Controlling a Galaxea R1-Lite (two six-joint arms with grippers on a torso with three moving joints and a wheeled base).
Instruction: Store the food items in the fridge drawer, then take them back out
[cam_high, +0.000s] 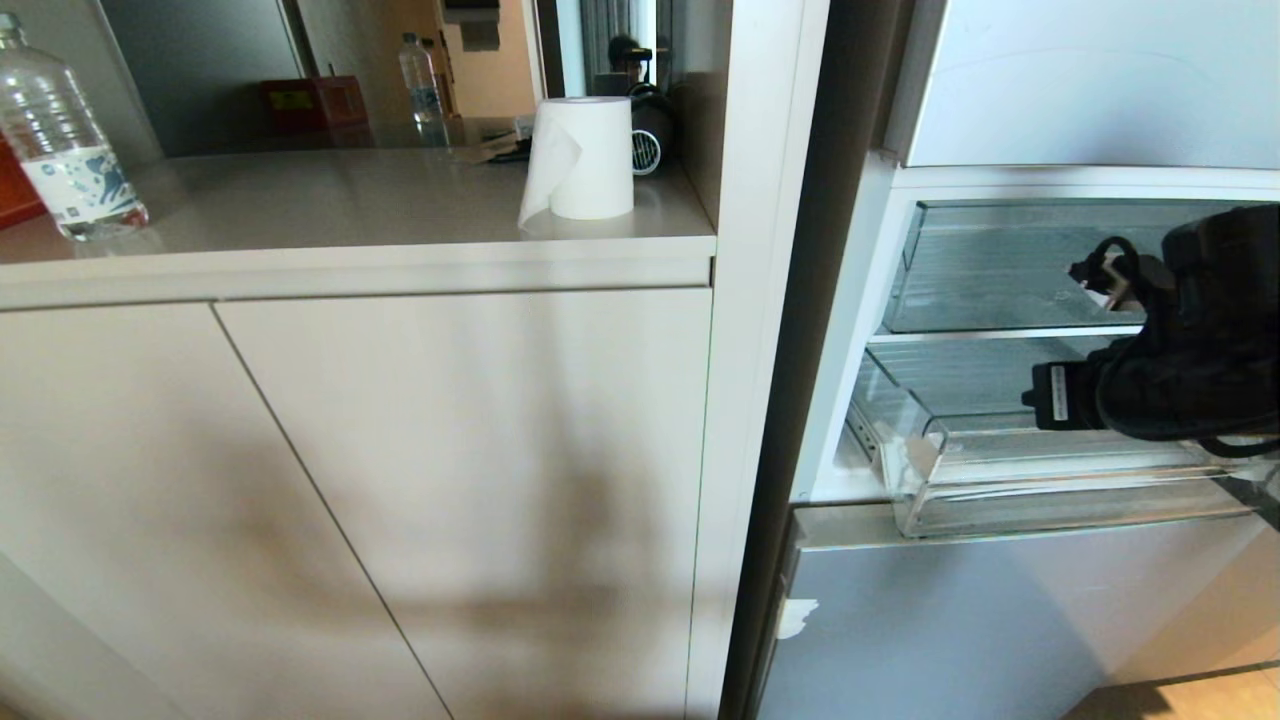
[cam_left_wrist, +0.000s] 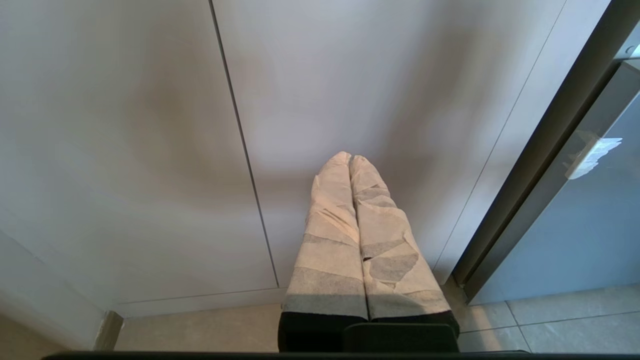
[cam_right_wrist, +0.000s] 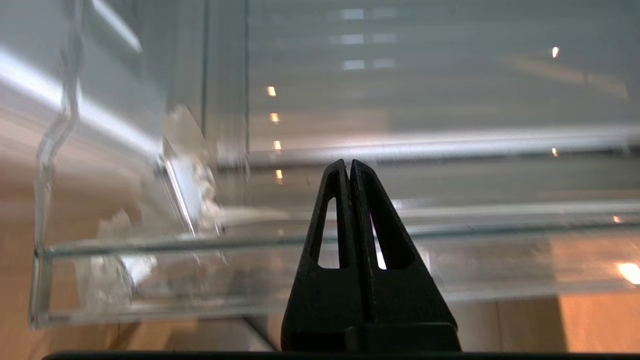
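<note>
On my far left a ribbed clear water bottle (cam_high: 62, 140) stands on the smooth beige counter (cam_high: 330, 205), a soft white paper roll (cam_high: 583, 157) further right. My left gripper (cam_left_wrist: 350, 159), fingers wrapped in tape and pressed together, hangs before flat cabinet doors (cam_left_wrist: 150, 150). Rightmost, my right gripper (cam_right_wrist: 349, 164), black tips together and empty, points at the fridge drawer (cam_right_wrist: 150, 280), a shallow clear-plastic bin pulled out just beyond its tips.

no text is legible; the water bottle (cam_high: 62, 140) label print is too small to read
</note>
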